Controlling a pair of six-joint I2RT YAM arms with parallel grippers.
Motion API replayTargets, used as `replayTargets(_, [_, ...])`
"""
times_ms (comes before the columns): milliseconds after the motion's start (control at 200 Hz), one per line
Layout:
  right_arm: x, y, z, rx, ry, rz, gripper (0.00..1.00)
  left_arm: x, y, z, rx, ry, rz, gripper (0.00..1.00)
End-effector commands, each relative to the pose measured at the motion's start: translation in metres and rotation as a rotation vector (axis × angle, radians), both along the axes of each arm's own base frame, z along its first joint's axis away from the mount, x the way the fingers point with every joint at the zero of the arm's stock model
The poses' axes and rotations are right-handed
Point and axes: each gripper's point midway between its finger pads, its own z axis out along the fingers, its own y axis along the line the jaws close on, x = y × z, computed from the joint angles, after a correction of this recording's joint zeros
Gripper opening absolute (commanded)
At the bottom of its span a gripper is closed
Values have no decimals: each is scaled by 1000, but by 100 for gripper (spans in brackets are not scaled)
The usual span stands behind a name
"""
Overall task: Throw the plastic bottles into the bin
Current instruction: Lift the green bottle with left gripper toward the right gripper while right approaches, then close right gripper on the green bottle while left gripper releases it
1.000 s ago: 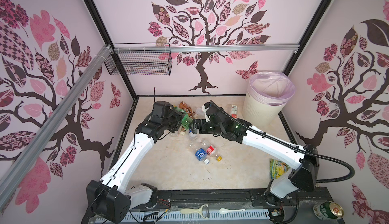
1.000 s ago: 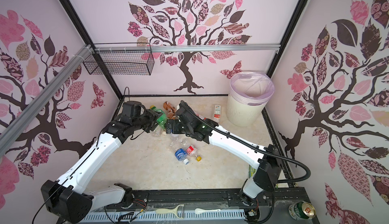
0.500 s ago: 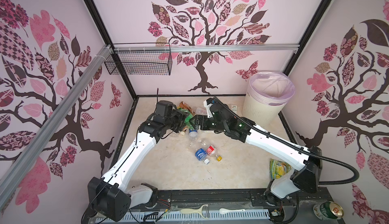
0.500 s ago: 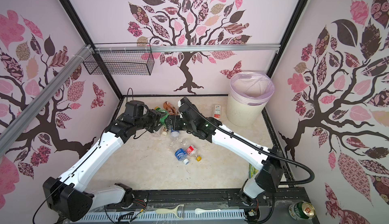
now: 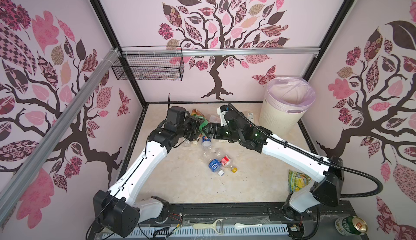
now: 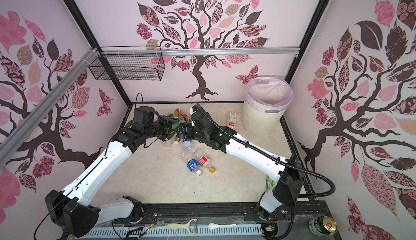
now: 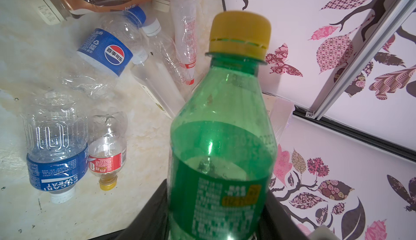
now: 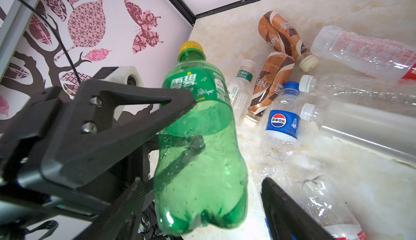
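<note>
My left gripper [image 5: 198, 126] is shut on a green bottle [image 5: 203, 124] with a yellow cap, held off the floor at the back of the table. In the left wrist view the green bottle [image 7: 221, 137] stands between the black fingers [image 7: 153, 207]. My right gripper [image 8: 202, 196] is open round the bottle's base [image 8: 200, 193], with a gap at one finger [image 8: 283, 207]. Several other plastic bottles lie below: a Pepsi one [image 5: 206, 139], a blue-labelled one [image 5: 215, 165], a red-labelled one [image 5: 226, 161] and two brown-wrapped ones [image 8: 270, 85]. The bin [image 5: 279, 117] stands at the back right.
A black wire basket [image 5: 148, 67] hangs on the back left wall. A yellow-green snack bag [image 5: 298, 180] lies by the right arm's base. A green can [image 5: 351, 225] stands off the front right corner. A flat packet [image 6: 233, 119] lies beside the bin [image 6: 258, 119].
My right gripper has risen slightly beside the green bottle and its jaws have narrowed round the base. The left gripper still holds the bottle, shifted slightly.
</note>
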Motion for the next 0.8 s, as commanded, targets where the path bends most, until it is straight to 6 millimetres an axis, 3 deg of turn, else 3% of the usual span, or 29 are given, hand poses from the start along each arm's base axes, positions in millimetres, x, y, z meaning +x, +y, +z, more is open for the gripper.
replayTargets(0, [5, 3, -15, -9, 28, -6, 81, 4, -6, 27, -43, -59, -13, 54])
replayTargets(425, [15, 7, -18, 15, 45, -7, 68, 1, -21, 33, -70, -58, -36, 55])
replayTargets(670, [18, -2, -23, 8, 57, -30, 57, 1, -18, 33, -61, -66, -26, 57])
replayTargets(795, [19, -9, -22, 14, 63, -43, 50, 2, -18, 31, -64, -67, -20, 63])
